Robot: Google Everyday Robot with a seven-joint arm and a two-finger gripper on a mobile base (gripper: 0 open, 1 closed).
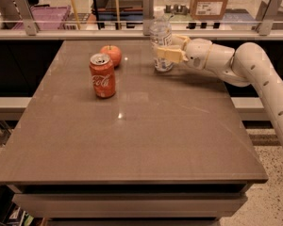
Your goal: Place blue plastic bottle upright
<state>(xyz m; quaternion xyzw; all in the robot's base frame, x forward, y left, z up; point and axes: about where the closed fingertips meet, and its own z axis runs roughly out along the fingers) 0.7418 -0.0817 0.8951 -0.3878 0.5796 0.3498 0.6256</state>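
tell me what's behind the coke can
An apple sits just behind the Coca-Cola can; the can covers its lower left part. The gripper is further right, at the blue plastic bottle.

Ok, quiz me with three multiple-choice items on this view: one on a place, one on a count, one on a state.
1. Where on the table is the blue plastic bottle?
A) at the near edge
B) at the far side, right of the apple
C) at the left corner

2. How many soda cans stand on the table?
A) one
B) two
C) three

3. How is the bottle?
A) lying flat
B) upright, with the claw open around it
C) upside down

Answers:
1 B, it stands by the far edge, right of the apple.
2 A, only one soda can shows.
3 B, its cap is up and its base down, with the claw open around its middle.
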